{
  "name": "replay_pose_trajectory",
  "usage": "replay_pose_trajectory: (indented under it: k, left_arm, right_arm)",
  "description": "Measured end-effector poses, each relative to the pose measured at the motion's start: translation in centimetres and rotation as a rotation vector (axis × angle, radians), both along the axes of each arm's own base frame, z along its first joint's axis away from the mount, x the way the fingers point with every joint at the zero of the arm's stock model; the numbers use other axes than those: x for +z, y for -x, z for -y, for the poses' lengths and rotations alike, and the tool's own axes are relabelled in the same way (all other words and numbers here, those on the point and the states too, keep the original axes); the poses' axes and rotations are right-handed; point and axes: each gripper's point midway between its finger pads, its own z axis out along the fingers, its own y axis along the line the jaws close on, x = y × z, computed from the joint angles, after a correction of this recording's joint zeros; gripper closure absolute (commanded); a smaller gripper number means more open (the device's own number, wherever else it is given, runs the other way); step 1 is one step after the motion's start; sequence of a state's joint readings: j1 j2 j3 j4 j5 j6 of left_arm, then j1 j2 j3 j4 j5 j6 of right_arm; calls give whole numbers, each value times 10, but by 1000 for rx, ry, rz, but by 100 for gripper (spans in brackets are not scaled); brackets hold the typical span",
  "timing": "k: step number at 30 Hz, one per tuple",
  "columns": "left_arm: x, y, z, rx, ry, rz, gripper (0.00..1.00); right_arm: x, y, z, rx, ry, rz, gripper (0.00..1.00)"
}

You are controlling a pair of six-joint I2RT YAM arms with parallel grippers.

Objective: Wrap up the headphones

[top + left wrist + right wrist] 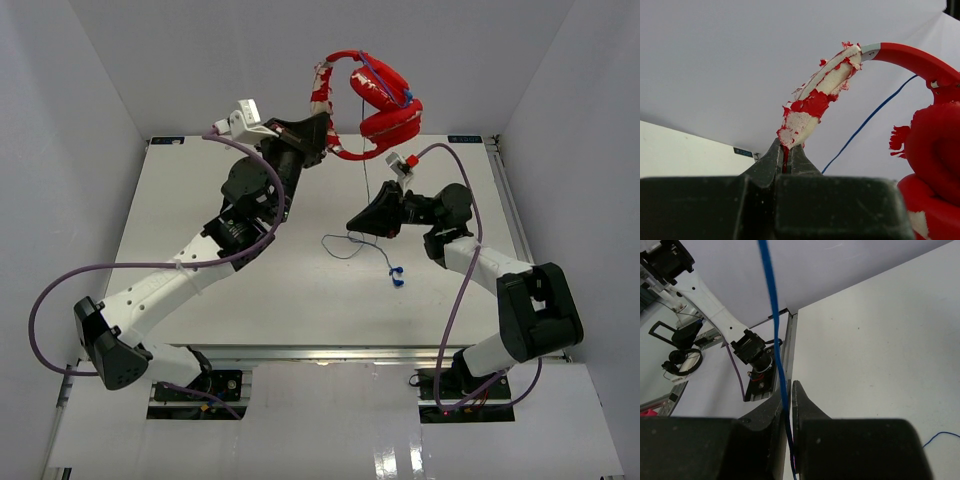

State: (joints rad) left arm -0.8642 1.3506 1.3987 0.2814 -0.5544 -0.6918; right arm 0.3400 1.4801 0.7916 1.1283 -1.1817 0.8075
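The red headphones [385, 100] hang in the air above the table's far edge. My left gripper [325, 125] is shut on the worn red-and-white headband [822, 90], its jaws [785, 156] pinching the band's middle. The red earcups [935, 150] hang to the right in the left wrist view. The thin blue cable [366, 185] drops from the earcups to my right gripper [353, 222], which is shut on it [769, 290] with the jaws [790, 392] closed around the strand. Past the gripper the cable loops on the table [338, 247] and ends in two small blue pieces [397, 279].
The white table [250, 300] is enclosed by white walls at the back and both sides. Thick purple robot cables [60, 290] loop beside each arm. The table's metal edge rail [790, 335] and the left arm's base [752, 347] show in the right wrist view.
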Motion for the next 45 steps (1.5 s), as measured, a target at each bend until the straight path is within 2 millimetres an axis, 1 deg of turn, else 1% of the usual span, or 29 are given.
replay_pose_trajectory:
  k: [2, 5, 8, 10, 13, 16, 18, 19, 23, 26, 28, 31, 33, 35, 39, 41, 45]
  left_arm:
    - [6, -6, -8, 65, -17, 5, 100]
    - [21, -14, -25, 182, -54, 29, 100]
    - [33, -18, -48, 313, -80, 54, 100]
    - [36, -22, -65, 395, -99, 62, 100]
    - [33, -33, -87, 507, -132, 53, 100]
    - [19, -52, -104, 609, -199, 24, 100]
    - [4, -66, -112, 672, -278, 3, 100]
    - [-6, -72, -116, 700, -329, -8, 100]
    - [-57, -92, -122, 755, -533, -78, 100]
    - [-93, -103, -121, 764, -681, -123, 100]
    - [-114, -107, -117, 744, -761, -139, 100]
    - [-148, -109, -110, 687, -881, -157, 100]
    - [-170, -108, -103, 629, -956, -158, 100]
    - [-199, -104, -100, 567, -1032, -168, 100]
    - [-249, -86, -96, 418, -1164, -181, 100]
    - [-266, -75, -94, 341, -1198, -179, 100]
    - [-281, -57, -80, 184, -1207, -142, 100]
  right_arm:
    - [-3, 6, -1, 7, 5, -1, 88]
    - [-5, 16, -1, 12, 15, 15, 89]
    - [-3, 26, -1, 15, 21, 50, 92]
    - [1, 33, -2, 15, 23, 80, 92]
    - [7, 42, -4, 11, 25, 134, 92]
    - [11, 50, -8, 2, 50, 176, 92]
    - [17, 53, -9, -15, 71, 218, 92]
    - [23, 53, -9, -29, 80, 253, 92]
    - [63, 49, -6, -110, 106, 414, 92]
    - [91, 46, -6, -167, 144, 520, 92]
    - [107, 40, -5, -213, 179, 583, 92]
    - [120, 30, -2, -275, 256, 665, 92]
    - [124, 19, 1, -318, 325, 714, 92]
    - [125, 6, 3, -360, 394, 773, 92]
    - [105, -14, 11, -414, 557, 853, 92]
    - [97, -23, 16, -439, 625, 884, 92]
    - [92, -44, 27, -529, 701, 942, 92]
